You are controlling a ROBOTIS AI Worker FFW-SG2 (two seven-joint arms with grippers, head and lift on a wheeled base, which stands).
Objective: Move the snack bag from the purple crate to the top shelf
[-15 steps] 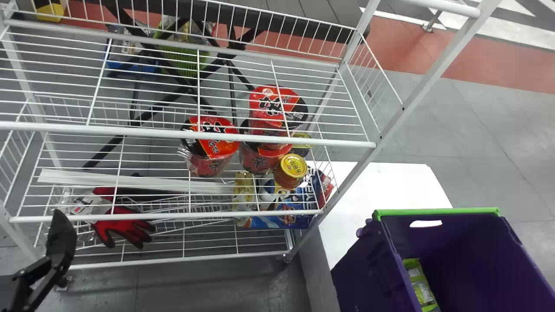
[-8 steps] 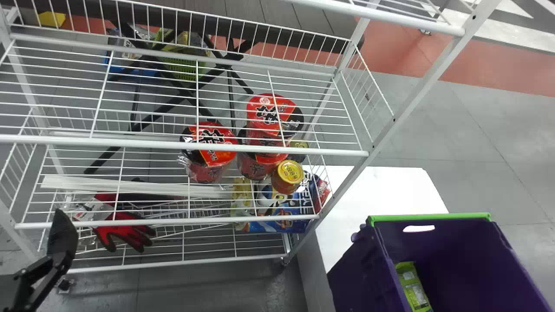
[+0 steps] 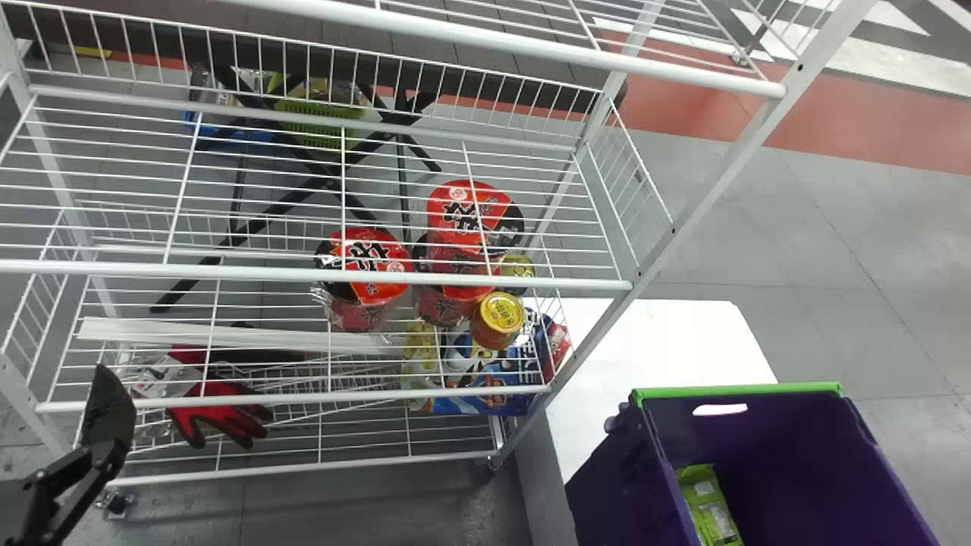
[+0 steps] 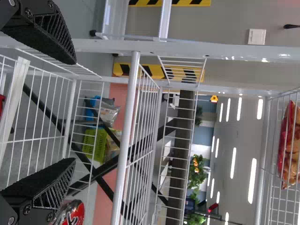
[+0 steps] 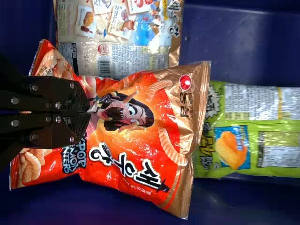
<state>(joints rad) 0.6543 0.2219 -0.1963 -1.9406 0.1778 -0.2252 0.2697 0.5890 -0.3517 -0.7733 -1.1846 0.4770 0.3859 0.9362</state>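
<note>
- The robot's left gripper (image 3: 108, 417) hangs at the head view's lower left, its black arm (image 3: 47, 485) angling in from the bottom corner.
- The left wrist view shows its two fingers (image 4: 49, 30) spread wide.
- In the right wrist view, the right gripper (image 5: 89, 112) clamps its flat fingers together.

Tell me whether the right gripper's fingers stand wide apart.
No, the right gripper has its fingertips together, pinching the orange snack bag.

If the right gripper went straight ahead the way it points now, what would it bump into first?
The red snack bag pinched in the right gripper lies right at its tips, so that comes first. Beyond it, probably the floor of the purple crate, though depth is hard to judge.
</note>
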